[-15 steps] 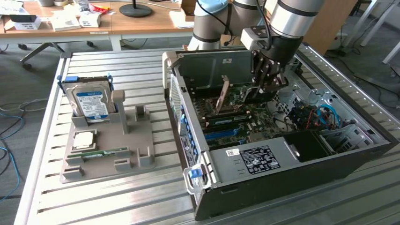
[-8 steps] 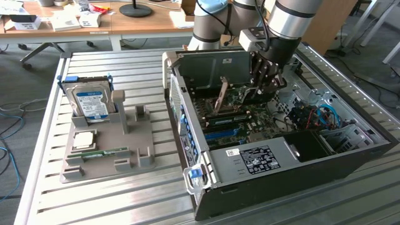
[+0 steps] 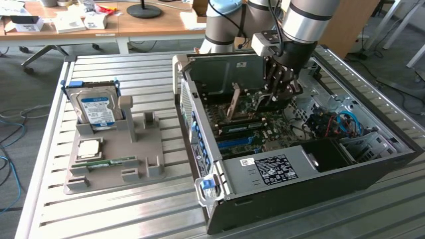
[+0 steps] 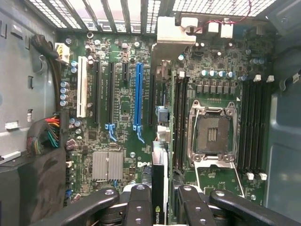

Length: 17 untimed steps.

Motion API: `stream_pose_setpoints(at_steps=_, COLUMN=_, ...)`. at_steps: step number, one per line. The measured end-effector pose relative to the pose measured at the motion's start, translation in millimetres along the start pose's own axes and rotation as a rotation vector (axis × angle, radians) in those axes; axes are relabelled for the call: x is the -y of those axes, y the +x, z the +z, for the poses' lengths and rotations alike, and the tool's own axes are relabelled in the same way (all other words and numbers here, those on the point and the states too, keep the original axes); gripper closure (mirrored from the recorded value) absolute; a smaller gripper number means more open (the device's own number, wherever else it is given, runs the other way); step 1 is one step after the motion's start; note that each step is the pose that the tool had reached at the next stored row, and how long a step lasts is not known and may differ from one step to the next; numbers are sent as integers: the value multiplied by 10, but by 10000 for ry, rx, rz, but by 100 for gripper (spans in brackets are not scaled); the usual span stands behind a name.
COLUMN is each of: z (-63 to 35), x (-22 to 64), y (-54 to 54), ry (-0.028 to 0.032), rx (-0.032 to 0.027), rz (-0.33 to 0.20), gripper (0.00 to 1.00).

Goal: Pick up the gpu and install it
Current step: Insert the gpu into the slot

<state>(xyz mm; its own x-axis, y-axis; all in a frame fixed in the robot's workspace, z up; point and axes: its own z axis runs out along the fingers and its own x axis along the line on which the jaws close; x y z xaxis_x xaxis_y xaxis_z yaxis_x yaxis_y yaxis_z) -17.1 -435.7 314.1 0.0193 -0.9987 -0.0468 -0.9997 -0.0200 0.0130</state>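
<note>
Black case point(image 3: 299, 199) around my gripper point(image 4: 162, 193), one green board point(image 4: 120, 141) inside. My fingers point(image 4: 139, 207) pinch one gpu point(image 4: 160, 162), over board.

Readable — gpu point(image 4: 160, 175) edge logo, nvidia.

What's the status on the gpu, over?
Gripper shut on gpu, inside the case. Gpu edge-on over the motherboard, beside the blue slot. Cables sit aside, none across the slots.
</note>
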Motion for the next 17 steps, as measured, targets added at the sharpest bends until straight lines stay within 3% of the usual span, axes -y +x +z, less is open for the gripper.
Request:
stream_pose_setpoints(at_steps=1, z=17, x=-34, y=0, ry=68, rx=1, rz=-3, gripper=74)
stream_pose_setpoints(at_steps=17, z=31, x=-53, y=31, ry=75, rx=4, rz=116, gripper=74)
